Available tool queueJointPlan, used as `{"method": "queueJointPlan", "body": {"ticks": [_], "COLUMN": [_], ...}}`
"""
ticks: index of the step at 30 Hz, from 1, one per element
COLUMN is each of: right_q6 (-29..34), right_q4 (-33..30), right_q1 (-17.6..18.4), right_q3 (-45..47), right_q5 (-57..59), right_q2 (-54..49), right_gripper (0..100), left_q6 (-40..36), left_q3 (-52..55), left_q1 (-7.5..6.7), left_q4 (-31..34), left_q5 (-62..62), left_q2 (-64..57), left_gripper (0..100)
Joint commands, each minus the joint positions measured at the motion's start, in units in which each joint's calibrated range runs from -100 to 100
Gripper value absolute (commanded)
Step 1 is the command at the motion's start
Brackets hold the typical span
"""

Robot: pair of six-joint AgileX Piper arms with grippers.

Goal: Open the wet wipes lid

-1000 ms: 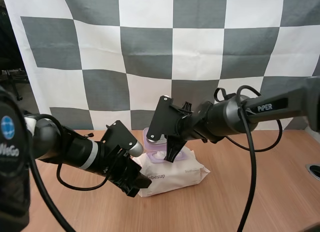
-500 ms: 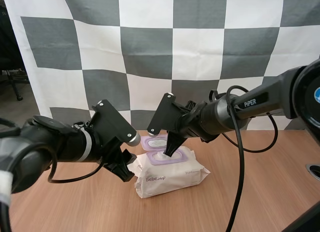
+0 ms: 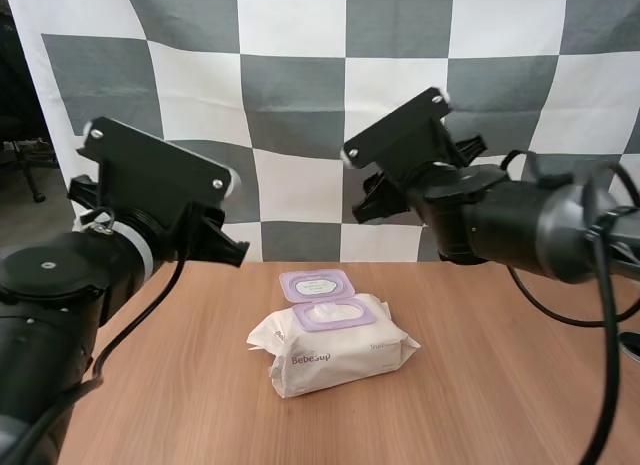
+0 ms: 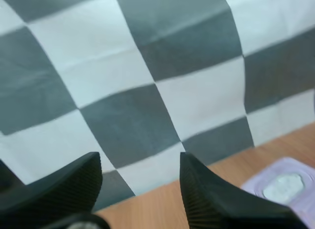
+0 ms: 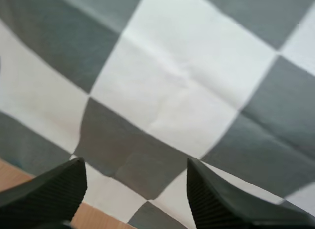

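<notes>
The white pack of wet wipes lies in the middle of the wooden table. Its purple lid is flipped back toward the backdrop, and the oval opening shows a white wipe. My left gripper is raised above the table to the left of the pack, open with nothing between its fingers; the pack's purple top lies beyond one fingertip. My right gripper is raised to the right of and behind the pack, open and holding nothing. Both arms hang well above the pack, touching nothing.
Bare wooden table surrounds the pack on all sides. A dark round fitting sits at the table's right edge.
Both arms have lifted up and away from the pack. The right gripper, shut at the lid a moment ago, now stands open. The lid stays flipped open.
</notes>
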Motion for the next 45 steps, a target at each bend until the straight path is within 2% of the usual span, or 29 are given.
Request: {"method": "queueJointPlan", "body": {"ticks": [1, 4, 7, 10, 12, 16, 19, 21, 24, 29, 35, 41, 45], "right_q6": [0.00, 0.00, 0.00, 0.00, 0.00, 0.00, 0.00, 0.00, 0.00, 0.00, 0.00, 0.00, 0.00], "right_q4": [7.50, 12.44, 21.58, 23.91, 23.28, 22.33, 23.20, 24.23, 24.23, 24.23, 24.23, 22.80, 17.78], "right_q1": [0.01, 0.01, 0.01, 0.01, 0.01, 0.01, 0.01, 0.01, 0.01, 0.01, 0.01, 0.01, 0.01], "right_q3": [-0.02, -0.02, -0.02, 0.66, 0.81, 0.69, 0.69, 0.87, 2.54, 5.18, 8.38, 8.38, 8.38], "right_q5": [-26.83, -33.14, -36.79, -43.82, -46.14, -45.44, -40.58, -37.25, -32.08, -22.85, -7.53, -5.71, -6.03], "right_q2": [-21.89, -28.08, -32.61, -33.03, -33.03, -33.03, -32.91, -33.03, -33.03, -32.91, -30.88, -30.88, -31.02], "right_gripper": [98, 98, 98, 92, 85, 62, 49, 46, 46, 46, 46, 46, 46], "left_q6": [-0.07, 0.05, -0.29, -6.24, -12.07, -20.71, -28.26, -32.14, -32.06, -32.06, -27.13, -27.13, -28.72], "left_q3": [-2.15, -2.84, -2.53, -1.13, 0.20, 3.24, 6.62, 9.83, 14.26, 21.69, 22.17, 22.17, 23.91], "left_q1": [0.01, 0.01, 0.01, 0.01, 0.01, 0.01, 0.01, 0.01, 0.01, 0.01, 0.01, 0.01, 0.01], "left_q4": [-19.19, -17.88, -14.57, -10.21, -3.91, 8.15, 15.76, 18.02, 20.37, 19.17, 19.41, 19.41, 18.86], "left_q5": [-13.55, -14.41, -9.37, -3.86, 0.14, 2.50, -1.25, -2.47, -2.60, -2.63, -6.83, -11.36, -11.15], "left_q2": [-6.76, -12.15, -19.31, -27.17, -32.47, -36.04, -36.04, -35.43, -35.27, -35.27, -35.27, -35.14, -35.13], "left_gripper": [79, 79, 79, 79, 79, 79, 88, 96, 99, 99, 99, 99, 99]}}
